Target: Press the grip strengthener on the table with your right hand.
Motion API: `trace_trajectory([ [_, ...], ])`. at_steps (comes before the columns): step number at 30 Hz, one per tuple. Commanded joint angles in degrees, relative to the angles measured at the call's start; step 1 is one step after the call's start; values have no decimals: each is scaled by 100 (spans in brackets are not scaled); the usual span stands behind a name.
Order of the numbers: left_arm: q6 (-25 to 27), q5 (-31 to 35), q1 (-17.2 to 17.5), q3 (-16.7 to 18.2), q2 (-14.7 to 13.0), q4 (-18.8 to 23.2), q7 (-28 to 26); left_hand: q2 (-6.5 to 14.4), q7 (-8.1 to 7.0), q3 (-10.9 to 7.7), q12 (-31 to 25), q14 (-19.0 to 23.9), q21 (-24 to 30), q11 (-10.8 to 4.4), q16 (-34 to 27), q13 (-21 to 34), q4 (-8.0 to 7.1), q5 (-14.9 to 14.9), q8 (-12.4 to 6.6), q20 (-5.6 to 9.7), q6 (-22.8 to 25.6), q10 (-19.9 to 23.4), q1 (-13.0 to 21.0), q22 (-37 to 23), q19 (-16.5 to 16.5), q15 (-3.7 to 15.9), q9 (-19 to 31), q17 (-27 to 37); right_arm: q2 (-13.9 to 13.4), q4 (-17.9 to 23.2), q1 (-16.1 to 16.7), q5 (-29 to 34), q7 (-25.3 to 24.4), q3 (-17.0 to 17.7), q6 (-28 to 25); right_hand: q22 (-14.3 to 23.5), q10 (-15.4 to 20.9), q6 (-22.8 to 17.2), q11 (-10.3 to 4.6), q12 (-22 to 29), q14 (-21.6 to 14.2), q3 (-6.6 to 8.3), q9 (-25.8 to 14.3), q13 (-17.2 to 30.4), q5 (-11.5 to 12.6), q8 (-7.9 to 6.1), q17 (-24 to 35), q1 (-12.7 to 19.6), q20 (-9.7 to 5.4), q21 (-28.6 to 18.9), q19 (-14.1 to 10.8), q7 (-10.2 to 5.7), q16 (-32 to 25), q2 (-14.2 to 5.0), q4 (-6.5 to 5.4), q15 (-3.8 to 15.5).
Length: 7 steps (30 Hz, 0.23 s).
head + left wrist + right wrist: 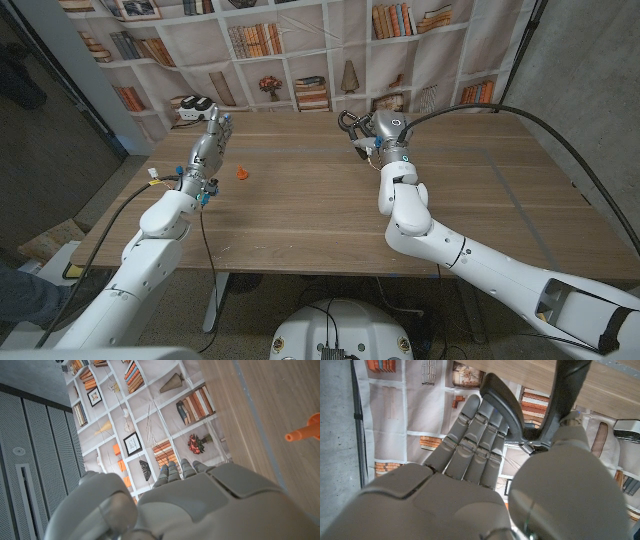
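My right hand (485,475) holds the black grip strengthener (530,405) above the table (300,220). Its handles stand wide apart. My left hand (212,140) holds nothing, fingers straight.

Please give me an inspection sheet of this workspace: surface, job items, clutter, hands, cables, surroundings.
Surface: wooden table, no damage seen.
Job's things: grip strengthener, black handles with a spring, held in the right hand.
Clutter: small orange object on the table near the left hand.
Hands: right hand grips the strengthener; left hand holds nothing, fingers extended.
Cables: black cable runs along the right arm; cable at the left arm too.
Surroundings: bookshelf-print backdrop behind the table.
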State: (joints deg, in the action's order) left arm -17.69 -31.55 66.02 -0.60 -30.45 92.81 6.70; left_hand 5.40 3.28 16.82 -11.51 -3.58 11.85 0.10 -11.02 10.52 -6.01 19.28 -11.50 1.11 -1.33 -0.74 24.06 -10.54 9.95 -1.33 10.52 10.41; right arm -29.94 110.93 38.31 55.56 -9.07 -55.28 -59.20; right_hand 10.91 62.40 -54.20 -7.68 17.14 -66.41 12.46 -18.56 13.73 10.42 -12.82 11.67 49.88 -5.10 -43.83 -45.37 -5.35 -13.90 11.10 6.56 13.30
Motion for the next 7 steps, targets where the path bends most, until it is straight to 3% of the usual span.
trace_trajectory([
  [1, -30, 9, -45, -30, 6, -37, 23, -27, 15, 50, -9, -19, -2, 4, 14, 30, -8, -8, 16, -6, 16, -16, 45, -14, 178, 16, 20, 12, 21, -35, -11, 80, 55, 4, 1, 12, -22, 34, -5, -15, 38, 10, -15, 27, 41, 15, 29, 1598, -631, 30, 32, -18, 18, -1641, -24, 4],
  [7, -45, 11, -82, -53, 26, -76, 34, -23, 23, 52, -9, -19, -3, -1, 14, 30, -7, -10, 17, -6, 14, -15, 51, -14, 179, 12, 20, 12, 22, -55, -16, 89, 64, 19, 34, 8, 2, 32, -17, -8, 16, 23, -13, 30, 46, 15, 52, 1598, -628, 27, 37, -24, -2, -1662, -17, 11],
])
